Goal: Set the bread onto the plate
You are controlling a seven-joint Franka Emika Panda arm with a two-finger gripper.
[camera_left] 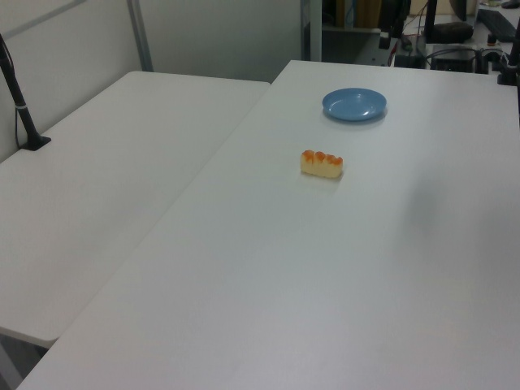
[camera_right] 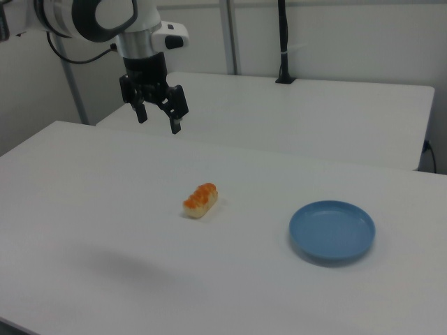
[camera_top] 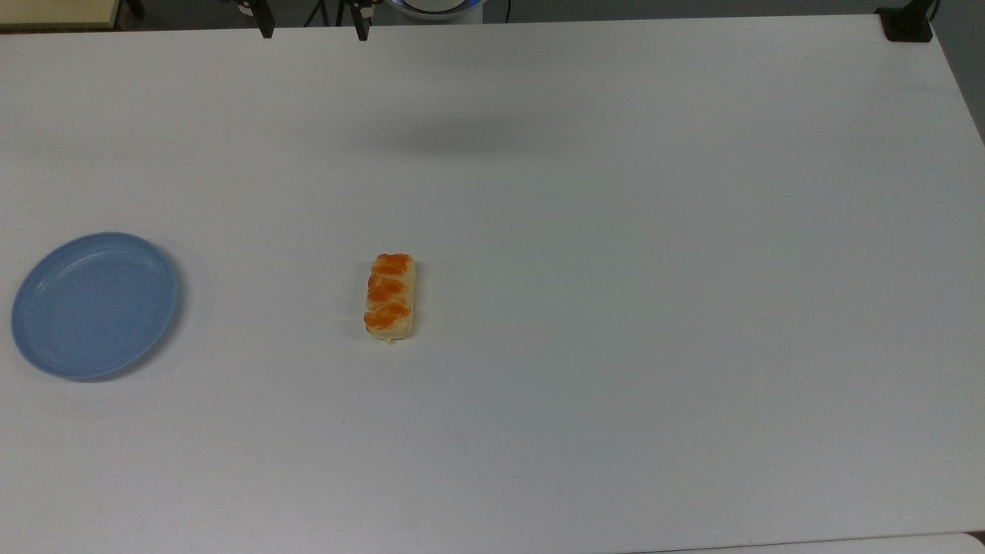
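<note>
One bread [camera_top: 391, 297] lies flat near the middle of the white table [camera_top: 616, 308], well apart from the one blue plate [camera_top: 94, 305] toward the top view's left. The single hand [camera_right: 158, 117] hangs high above the table with its fingers spread and nothing between them. Likely risks: a descent off the bread's narrow width would nudge or roll it, too firm a squeeze may dent it, and release near the raised rim could leave it half off the plate.

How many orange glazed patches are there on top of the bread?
3, in a row along the top of the bread, which lies on the white table, apart from the plate.
</note>
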